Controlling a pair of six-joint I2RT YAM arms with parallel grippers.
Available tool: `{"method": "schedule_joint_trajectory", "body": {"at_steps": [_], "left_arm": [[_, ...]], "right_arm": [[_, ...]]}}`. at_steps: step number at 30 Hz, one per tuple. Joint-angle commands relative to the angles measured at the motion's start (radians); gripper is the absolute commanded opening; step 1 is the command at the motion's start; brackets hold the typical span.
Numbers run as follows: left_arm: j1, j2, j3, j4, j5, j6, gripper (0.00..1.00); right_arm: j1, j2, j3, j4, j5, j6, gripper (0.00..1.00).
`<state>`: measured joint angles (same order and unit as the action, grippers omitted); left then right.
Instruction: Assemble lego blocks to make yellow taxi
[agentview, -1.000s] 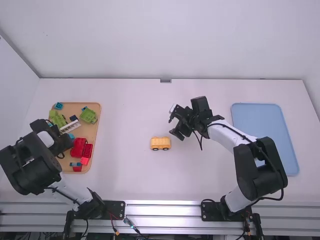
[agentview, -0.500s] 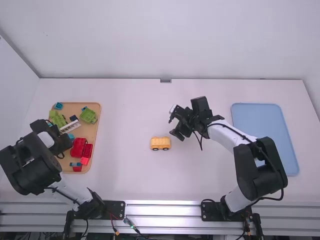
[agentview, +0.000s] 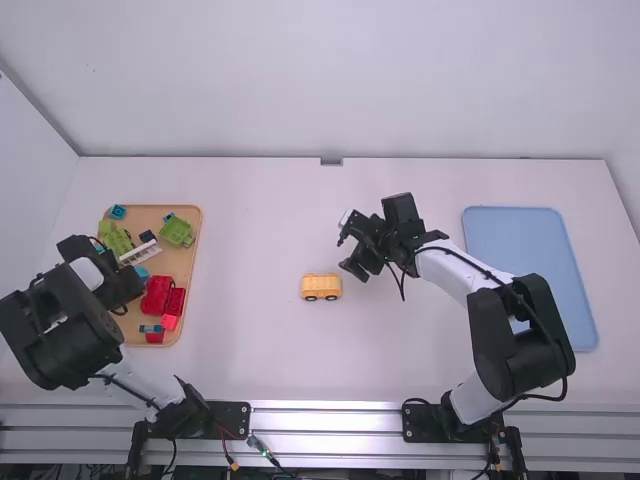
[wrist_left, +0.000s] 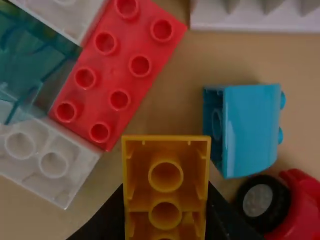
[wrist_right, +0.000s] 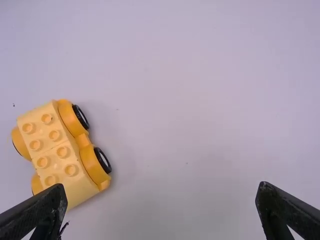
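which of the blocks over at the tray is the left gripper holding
The yellow block, its hollow underside showing, is between the fingers of the left gripper; others, like the red studded block, lie in the tray.

A white table (agentview: 250, 230) spans the space before a pale wall (agentview: 340, 90). On its left side lies a tan tray (agentview: 184, 262) with rounded corners; on its right side, a rounded light-blue tray (agentview: 515, 232). Between them, well apart from both, a yellow wheeled base (agentview: 321, 283) stands directly on the tabletop, wheels down, studs upward.
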<state>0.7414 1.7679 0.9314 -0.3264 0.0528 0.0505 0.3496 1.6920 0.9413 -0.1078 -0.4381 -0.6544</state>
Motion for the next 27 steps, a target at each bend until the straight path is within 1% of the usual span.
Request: {"method": "schedule_joint_trajectory", "body": {"at_steps": [1,4,8,12,14,15,17,19,20,23,25,27], "left_arm": [[-0.008,0.0,0.044,-0.024,0.013,-0.04,0.04],[-0.008,-0.025,0.07,-0.061,0.018,-0.056,0.02],[-0.026,-0.085,0.072,-0.075,0.019,-0.085,0.02],[-0.091,-0.209,0.029,-0.057,0.058,-0.068,0.02],[-0.144,-0.278,0.002,-0.035,0.136,-0.034,0.02],[-0.185,-0.322,-0.013,-0.018,0.219,-0.002,0.02],[-0.224,-0.356,-0.028,0.003,0.307,0.034,0.02],[-0.312,-0.415,-0.053,0.035,0.493,0.117,0.02],[-0.344,-0.426,-0.059,0.044,0.548,0.14,0.02],[-0.462,-0.436,-0.074,0.082,0.7,0.203,0.02],[-0.528,-0.434,-0.082,0.106,0.752,0.234,0.02],[-0.626,-0.42,-0.099,0.183,0.809,0.238,0.02]], "right_arm": [[-0.003,-0.008,0.007,-0.001,-0.009,0.004,0.99],[-0.003,-0.008,0.007,0.007,-0.013,0.01,0.99],[-0.003,-0.008,0.007,0.051,-0.018,0.099,0.99],[-0.003,-0.008,0.007,0.087,-0.117,0.109,0.99],[-0.003,-0.008,0.007,0.116,-0.185,0.122,0.99],[-0.003,-0.008,0.007,0.145,-0.224,0.159,0.99],[-0.003,-0.008,0.007,0.171,-0.253,0.189,0.99],[-0.005,-0.008,0.007,0.219,-0.32,0.237,0.99],[-0.008,-0.008,0.007,0.236,-0.354,0.248,0.99],[-0.029,-0.008,0.007,0.285,-0.546,0.237,0.99],[-0.041,-0.007,0.007,0.312,-0.66,0.236,0.99],[-0.057,0.005,0.007,0.376,-0.788,0.264,0.99]]}}
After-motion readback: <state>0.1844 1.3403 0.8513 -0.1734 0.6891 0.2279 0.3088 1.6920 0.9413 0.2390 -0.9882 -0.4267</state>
